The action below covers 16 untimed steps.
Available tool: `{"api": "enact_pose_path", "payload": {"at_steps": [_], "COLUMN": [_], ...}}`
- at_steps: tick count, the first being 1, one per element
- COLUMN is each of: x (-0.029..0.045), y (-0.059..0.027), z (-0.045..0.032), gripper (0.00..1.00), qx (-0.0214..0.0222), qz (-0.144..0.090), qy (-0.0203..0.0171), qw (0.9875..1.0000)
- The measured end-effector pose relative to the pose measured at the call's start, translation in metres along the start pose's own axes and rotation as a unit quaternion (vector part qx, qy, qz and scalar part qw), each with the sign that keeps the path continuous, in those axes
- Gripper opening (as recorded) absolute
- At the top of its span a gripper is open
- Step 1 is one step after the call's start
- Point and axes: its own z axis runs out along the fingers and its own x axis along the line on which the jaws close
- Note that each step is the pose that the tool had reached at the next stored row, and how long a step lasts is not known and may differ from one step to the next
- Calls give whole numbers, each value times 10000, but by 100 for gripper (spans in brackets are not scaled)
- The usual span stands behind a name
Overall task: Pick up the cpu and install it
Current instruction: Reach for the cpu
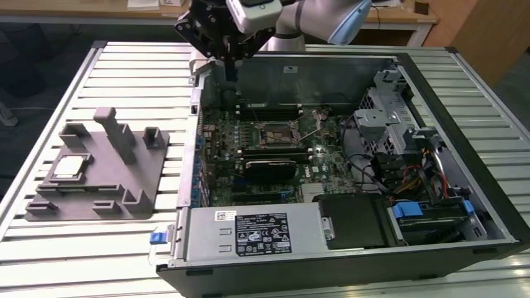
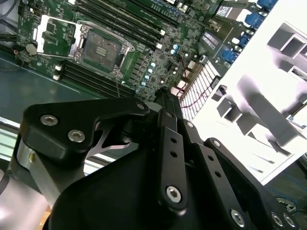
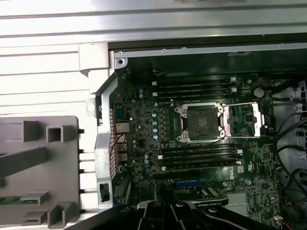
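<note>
The gripper [image 1: 230, 73] hangs over the far-left corner of the case [image 1: 331, 68] as the exterior view shows it, above the board [image 1: 217, 143] and touching nothing. Its fingers appear drawn together, with nothing between them. The cpu [image 1: 68, 167] lies flat on the fixture [image 1: 145, 174] at the exterior view's left. The fixture sits on the table [image 1: 124, 68] beside the case, well apart from the gripper, so we judge the pick not yet made. The socket [image 3: 201, 122] is open and holds no chip, with its frame [image 3: 244, 120] swung aside.

We note four hazards. First, a low path from case to fixture could strike the case wall or the fixture's posts [image 1: 108, 124], which rise above the cpu. Second, fingers brought down without being spread would press on the chip's metal top rather than straddle it, and could shift it in its seat. Third, a grip taken off-centre or on one corner could let the thin, flat chip tilt or slip in transit. A drop inside the case would put it among the board's components. Fourth, at the socket, a chip lowered tilted, rotated or offset would not seat, and any downward force could then damage the socket. The raised frame beside the socket could also catch a finger on approach.
</note>
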Motion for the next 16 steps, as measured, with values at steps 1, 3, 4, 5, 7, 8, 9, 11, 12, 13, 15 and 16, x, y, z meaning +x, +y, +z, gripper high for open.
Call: {"api": "enact_pose_path", "payload": {"at_steps": [1,3,4,5,7,8,9,11,12,13,15,16], "x": [6,21,30,40,66,81,97,129,144,160,192,208], "y": [0,-2,-3,-3,-5,-6,-7,-10,-11,-12,-14,-16], "z": [0,-1,-1,-1,-2,-2,-3,-4,-4,-4,-6,-6], "gripper": [11,11,11,11,11,11,11,11,11,11,11,11], "qx": [0,0,0,0,-1,-1,-1,-1,-1,-1,-2,-1], "qz": [0,0,0,0,0,0,0,0,0,-1,-1,-1], "qy": [0,-1,-1,-2,-4,-5,-7,-10,-11,-13,-16,-18], "qw": [10000,10000,10000,10000,10000,10000,10000,10000,10000,10000,10000,10000]}}
